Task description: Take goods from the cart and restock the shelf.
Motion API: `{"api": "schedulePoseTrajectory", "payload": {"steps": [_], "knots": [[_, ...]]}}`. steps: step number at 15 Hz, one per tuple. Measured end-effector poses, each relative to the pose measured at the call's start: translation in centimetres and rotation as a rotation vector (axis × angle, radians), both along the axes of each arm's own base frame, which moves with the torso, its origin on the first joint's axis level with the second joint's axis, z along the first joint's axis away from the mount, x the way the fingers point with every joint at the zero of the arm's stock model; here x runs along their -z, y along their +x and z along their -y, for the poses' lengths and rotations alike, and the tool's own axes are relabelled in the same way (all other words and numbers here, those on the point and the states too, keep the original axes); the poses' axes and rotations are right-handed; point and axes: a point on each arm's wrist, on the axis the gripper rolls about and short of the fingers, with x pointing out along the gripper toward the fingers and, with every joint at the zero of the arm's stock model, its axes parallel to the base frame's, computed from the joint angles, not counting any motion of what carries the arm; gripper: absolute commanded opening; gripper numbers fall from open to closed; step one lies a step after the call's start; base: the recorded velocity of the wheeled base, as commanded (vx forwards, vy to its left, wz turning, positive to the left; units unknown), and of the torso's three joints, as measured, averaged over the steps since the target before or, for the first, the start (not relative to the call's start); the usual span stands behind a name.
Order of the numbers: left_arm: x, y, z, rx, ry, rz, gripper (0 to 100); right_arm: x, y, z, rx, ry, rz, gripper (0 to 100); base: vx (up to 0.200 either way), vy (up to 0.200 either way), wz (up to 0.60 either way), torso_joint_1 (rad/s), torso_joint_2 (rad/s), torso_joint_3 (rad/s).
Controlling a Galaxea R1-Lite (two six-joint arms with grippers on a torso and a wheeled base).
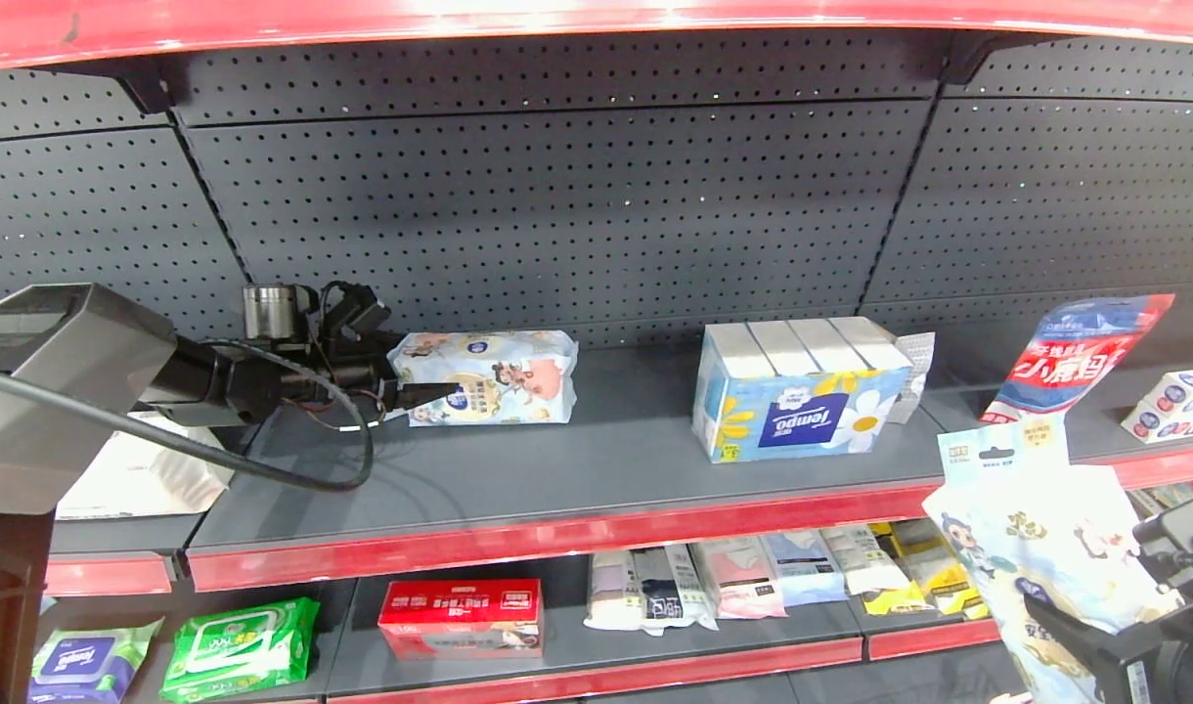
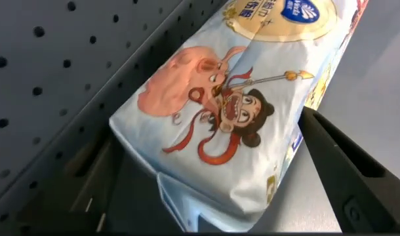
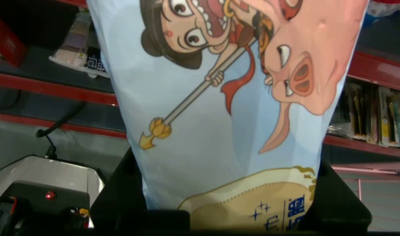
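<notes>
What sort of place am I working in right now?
Most likely a shop aisle: a shelf with a pegboard back and a red edge strip, stocked with packaged goods such as a tissue multipack and a cartoon-printed pack.

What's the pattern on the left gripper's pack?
Pale blue pack with cartoon figures, including a pink pig; left wrist view.

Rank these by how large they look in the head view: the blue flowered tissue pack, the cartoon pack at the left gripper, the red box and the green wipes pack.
1. blue flowered tissue pack
2. cartoon pack at the left gripper
3. red box and green wipes pack: these look about alike, so they are not ranked.
</notes>
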Motion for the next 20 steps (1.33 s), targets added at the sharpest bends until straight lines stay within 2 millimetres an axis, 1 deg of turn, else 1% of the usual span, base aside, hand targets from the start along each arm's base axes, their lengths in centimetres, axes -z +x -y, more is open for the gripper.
{"api": "schedulePoseTrajectory", "payload": {"steps": [4, 5, 10, 13, 17, 20], "knots": [[0.3, 0.1, 0.5, 0.006, 0.003, -0.015, 100, 0.0, 0.0, 0.0, 0.000, 0.000, 0.001, 0, 0.000, 0.000, 0.00, 0.000, 0.00, 0.000], [0.4, 0.1, 0.6, 0.004, 0.005, -0.019, 0, 0.0, 0.0, 0.0, 0.000, 0.000, -0.001, 0, 0.000, 0.000, 0.00, 0.000, 0.00, 0.000], [0.9, 0.1, 1.0, 0.010, 0.007, -0.027, 0, 0.1, -0.1, 0.0, 0.000, 0.000, -0.003, 0, 0.000, 0.000, 0.00, 0.000, 0.00, 0.000], [1.3, -0.5, 1.2, 0.021, 0.004, -0.043, 0, 0.1, 0.0, 0.0, -0.002, 0.001, -0.007, 0, 0.000, 0.000, 0.00, 0.000, 0.00, 0.000], [1.4, -2.9, 1.2, 0.029, -0.003, -0.101, 0, 0.1, 0.0, 0.0, -0.001, 0.000, -0.004, 0, 0.000, 0.000, 0.00, 0.000, 0.00, 0.000], [1.3, -5.0, 0.9, 0.016, -0.019, -0.070, 0, 0.0, 0.0, 0.0, -0.001, 0.001, 0.002, 0, 0.000, 0.000, 0.00, 0.000, 0.00, 0.000]]}}
